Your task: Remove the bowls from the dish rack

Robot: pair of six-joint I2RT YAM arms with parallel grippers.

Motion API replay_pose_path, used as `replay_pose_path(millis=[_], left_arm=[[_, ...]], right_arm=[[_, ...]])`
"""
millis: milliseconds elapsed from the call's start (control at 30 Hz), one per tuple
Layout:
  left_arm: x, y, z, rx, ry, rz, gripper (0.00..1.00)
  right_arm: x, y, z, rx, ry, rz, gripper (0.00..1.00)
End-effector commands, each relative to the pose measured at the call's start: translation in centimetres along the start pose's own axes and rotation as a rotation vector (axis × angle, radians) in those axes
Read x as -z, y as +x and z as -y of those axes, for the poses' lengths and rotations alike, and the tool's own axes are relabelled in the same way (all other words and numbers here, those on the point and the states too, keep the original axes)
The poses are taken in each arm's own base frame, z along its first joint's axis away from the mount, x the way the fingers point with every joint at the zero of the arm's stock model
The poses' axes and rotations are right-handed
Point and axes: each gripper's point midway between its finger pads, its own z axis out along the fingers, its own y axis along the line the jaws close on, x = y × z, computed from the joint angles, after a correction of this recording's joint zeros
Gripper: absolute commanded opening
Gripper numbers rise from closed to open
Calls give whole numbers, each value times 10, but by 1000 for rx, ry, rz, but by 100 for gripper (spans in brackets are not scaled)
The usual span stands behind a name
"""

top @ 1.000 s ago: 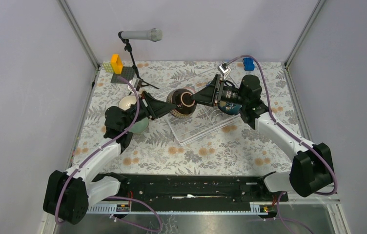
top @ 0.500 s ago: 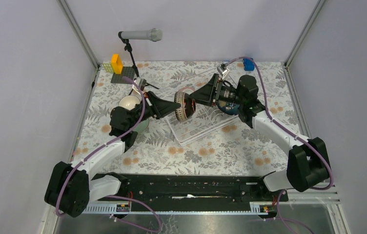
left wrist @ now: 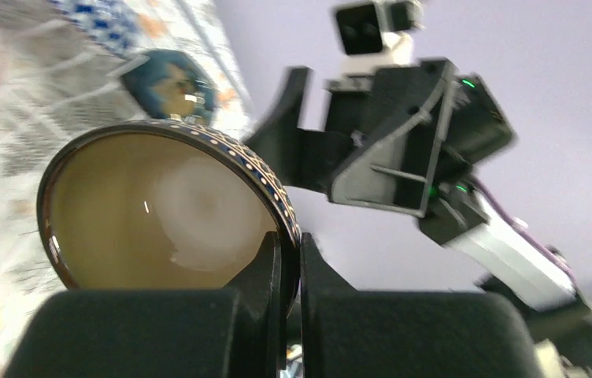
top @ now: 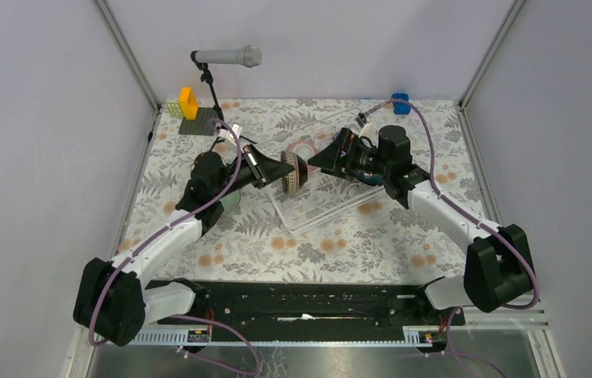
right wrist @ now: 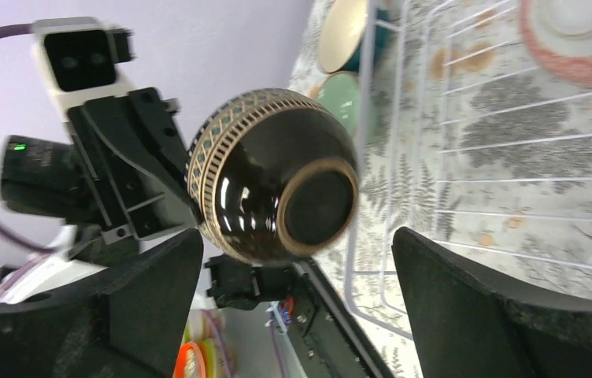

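1. While your left hand (top: 281,168) holds it, the dark brown bowl (top: 294,173) hangs on its side in the air over the left end of the dish rack (top: 320,211), clear of the wires.
2. Your left hand is pinched tight on the bowl's rim, one finger inside and one outside. The thin rim is likely the only edge narrow enough for such a grip, which is why the bowl tips sideways.
3. Your right hand (top: 314,160) faces it from across the rack, spread wide and holding nothing. Its fingers stand either side of the bowl's foot without touching it.
4. Inside the rack you have the pink bowl (top: 302,148) toward the far end, and the dark teal bowl with gold (left wrist: 168,79) appears to sit below the right arm.
5. On the bench (top: 316,244) just left of the rack sit the mint green bowl (right wrist: 338,98) and the teal bowl with white inside (right wrist: 348,31), so that is probably the unloading spot.
6. Judging by this, the dark brown bowl belongs beside them next. Watch that the rim grip does not slip.
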Motion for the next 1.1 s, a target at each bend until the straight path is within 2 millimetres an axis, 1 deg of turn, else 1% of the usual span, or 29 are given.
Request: replay_pose_path(millis=[0, 100, 200, 333, 467, 500, 533, 600, 667, 767, 867, 1067], left_arm=[[18, -41, -16, -233, -299, 134, 0], [40, -61, -45, -307, -542, 194, 0], [60, -84, -61, -385, -733, 243, 0], [87, -110, -76, -466, -968, 288, 0], [108, -125, -88, -508, -1131, 322, 0], [113, -125, -91, -509, -1159, 329, 0], [116, -126, -94, -507, -1182, 338, 0], [127, -129, -99, -479, -1244, 393, 0], [132, -129, -105, -455, -1280, 414, 0], [126, -121, -113, -431, -1267, 373, 0], [120, -108, -128, -405, -1271, 314, 0], [125, -90, -165, -385, -1387, 207, 0]], right_arm=[[16, -19, 2, 148, 136, 92, 97], [21, -21, 8, 175, 186, 106, 97], [23, -21, 14, 188, 214, 108, 97], [25, -22, 18, 206, 239, 116, 97], [26, -25, 21, 230, 261, 119, 97], [26, -27, 21, 240, 263, 121, 97], [27, -24, 24, 236, 278, 108, 97], [28, -23, 27, 240, 291, 103, 97], [28, -23, 29, 246, 298, 101, 97], [28, -23, 31, 252, 306, 93, 97], [28, -22, 32, 257, 310, 87, 97], [30, -19, 31, 262, 307, 78, 97]])
